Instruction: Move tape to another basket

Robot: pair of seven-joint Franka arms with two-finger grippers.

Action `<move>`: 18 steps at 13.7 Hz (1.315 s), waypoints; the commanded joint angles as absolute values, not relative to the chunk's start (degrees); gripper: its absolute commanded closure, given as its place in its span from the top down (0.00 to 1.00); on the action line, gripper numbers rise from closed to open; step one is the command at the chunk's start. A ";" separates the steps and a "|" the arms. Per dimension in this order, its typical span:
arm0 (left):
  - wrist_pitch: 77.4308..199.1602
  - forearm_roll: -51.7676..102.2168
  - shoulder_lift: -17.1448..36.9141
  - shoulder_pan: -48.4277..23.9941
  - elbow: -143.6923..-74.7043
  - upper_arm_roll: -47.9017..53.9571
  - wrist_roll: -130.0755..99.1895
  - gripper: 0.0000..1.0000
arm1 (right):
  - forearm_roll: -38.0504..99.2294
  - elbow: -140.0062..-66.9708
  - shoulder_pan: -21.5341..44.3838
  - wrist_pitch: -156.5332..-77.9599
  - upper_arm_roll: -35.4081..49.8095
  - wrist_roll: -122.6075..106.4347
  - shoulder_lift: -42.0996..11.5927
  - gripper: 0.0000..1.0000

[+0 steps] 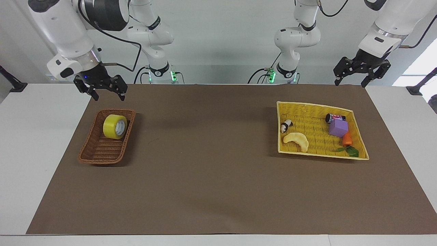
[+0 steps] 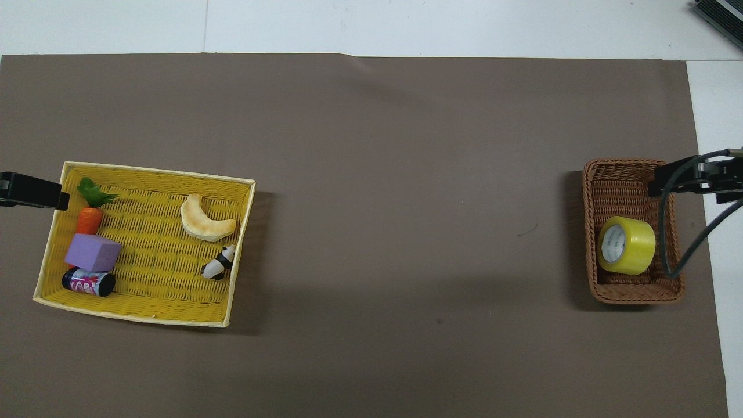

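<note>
The tape (image 1: 115,126), a yellow roll with a pale core, lies on its edge inside the dark brown wicker basket (image 1: 99,159) at the right arm's end of the table. In the overhead view the tape (image 2: 627,245) sits in the half of the basket (image 2: 621,164) nearer to the robots. My right gripper (image 1: 109,97) is open and empty, raised well above the basket and clear of the tape; it also shows in the overhead view (image 2: 693,184). My left gripper (image 1: 350,82) is open and empty and waits in the air at the left arm's end.
A wide yellow woven tray (image 1: 314,105) at the left arm's end holds a pale crescent toy (image 1: 296,140), a purple block (image 1: 338,127), a carrot (image 1: 347,139), a small can (image 1: 333,118) and a panda figure (image 1: 286,125). A brown mat (image 1: 211,171) covers the table.
</note>
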State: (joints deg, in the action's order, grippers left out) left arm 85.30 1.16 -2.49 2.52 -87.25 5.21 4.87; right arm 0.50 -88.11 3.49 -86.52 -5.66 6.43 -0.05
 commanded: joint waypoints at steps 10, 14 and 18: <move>85.25 1.85 -2.90 3.08 -87.28 5.36 5.36 1.00 | 0.00 -91.33 2.90 -83.14 -5.71 5.10 5.79 1.00; 85.25 1.85 -2.99 3.08 -87.28 5.36 5.36 1.00 | -0.97 -91.67 2.90 -84.20 -5.63 5.71 6.42 1.00; 85.17 1.85 -2.99 3.08 -87.28 5.36 5.36 1.00 | -0.09 -91.41 2.99 -84.37 -5.54 5.89 6.24 1.00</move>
State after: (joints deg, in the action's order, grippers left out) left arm 85.30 1.16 -2.49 2.52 -87.25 5.21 4.87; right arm 0.47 -91.66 3.38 -84.44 -5.79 6.45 6.17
